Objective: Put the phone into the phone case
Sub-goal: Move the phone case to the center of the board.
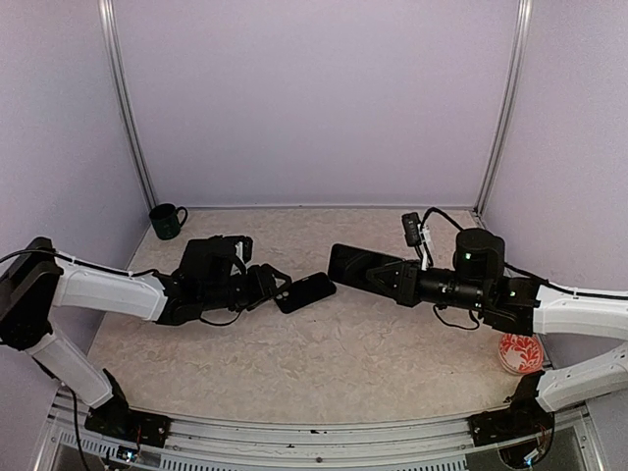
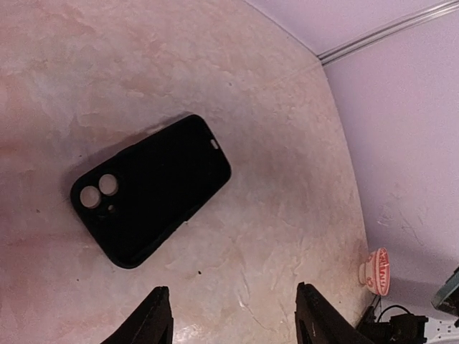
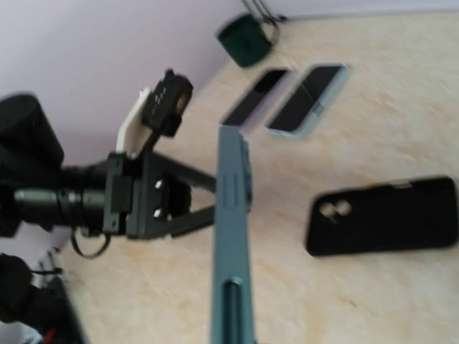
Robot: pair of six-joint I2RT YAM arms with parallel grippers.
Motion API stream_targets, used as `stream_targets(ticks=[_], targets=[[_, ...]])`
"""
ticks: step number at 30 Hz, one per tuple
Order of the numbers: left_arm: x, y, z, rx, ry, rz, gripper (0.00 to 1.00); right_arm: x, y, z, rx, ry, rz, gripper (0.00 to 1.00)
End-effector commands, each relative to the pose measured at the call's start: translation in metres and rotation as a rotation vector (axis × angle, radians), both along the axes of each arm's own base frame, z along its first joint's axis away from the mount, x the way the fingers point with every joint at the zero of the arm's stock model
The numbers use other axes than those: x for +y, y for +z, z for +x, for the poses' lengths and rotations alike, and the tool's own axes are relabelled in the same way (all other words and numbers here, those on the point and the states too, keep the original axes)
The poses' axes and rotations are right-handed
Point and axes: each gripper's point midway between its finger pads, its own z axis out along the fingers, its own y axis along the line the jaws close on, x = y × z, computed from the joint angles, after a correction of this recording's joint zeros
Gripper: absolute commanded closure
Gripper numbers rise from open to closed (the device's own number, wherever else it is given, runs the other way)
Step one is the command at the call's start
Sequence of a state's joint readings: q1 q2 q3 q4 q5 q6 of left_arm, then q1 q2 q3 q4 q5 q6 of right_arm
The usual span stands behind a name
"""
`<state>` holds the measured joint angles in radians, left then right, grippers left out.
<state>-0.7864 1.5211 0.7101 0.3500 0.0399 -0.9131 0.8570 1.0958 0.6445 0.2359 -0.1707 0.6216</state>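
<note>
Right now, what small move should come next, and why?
Probably bring the left gripper to the phone case and grasp it: the case lies flat and free on the table, and the left gripper stands open, clear of it.

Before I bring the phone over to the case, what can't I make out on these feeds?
- Phone case: its underside; it lies flat on the table.
- Right pincer: its hold on the phone; right wrist view blurred, top view too small.
- Two flat items by the mug: blurred, right wrist view only.
- Left pincer: fingers cut by the left wrist view's bottom edge.
</note>
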Motion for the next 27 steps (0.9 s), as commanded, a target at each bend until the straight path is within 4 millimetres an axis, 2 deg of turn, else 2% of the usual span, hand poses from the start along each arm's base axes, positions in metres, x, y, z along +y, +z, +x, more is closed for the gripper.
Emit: stream_targets(ticks=[1, 6, 11, 16, 23, 27], targets=[[0.014, -0.045, 0.012, 0.141, 0.062, 0.152, 0.43, -0.005, 0.008, 0.007, -0.018, -0.037, -0.016, 1.0], [0.014, -0.075, 0.02, 0.227, 0.066, 0.243, 0.44, -0.001, -0.002, 0.006, 0.006, -0.02, -0.03, 1.0], [0.018, -0.096, 0.023, 0.311, 0.08, 0.327, 0.45, -0.002, -0.004, 0.006, 0.006, -0.024, -0.037, 1.0], [0.017, -0.105, 0.026, 0.34, 0.085, 0.351, 0.48, -0.004, -0.005, 0.008, -0.002, -0.033, -0.045, 1.0], [0.022, -0.114, 0.034, 0.357, 0.11, 0.418, 0.64, -0.003, -0.008, 0.009, -0.004, -0.036, -0.054, 1.0], [0.024, -0.122, 0.036, 0.372, 0.111, 0.464, 0.66, -0.004, -0.009, 0.01, -0.007, -0.04, -0.057, 1.0]])
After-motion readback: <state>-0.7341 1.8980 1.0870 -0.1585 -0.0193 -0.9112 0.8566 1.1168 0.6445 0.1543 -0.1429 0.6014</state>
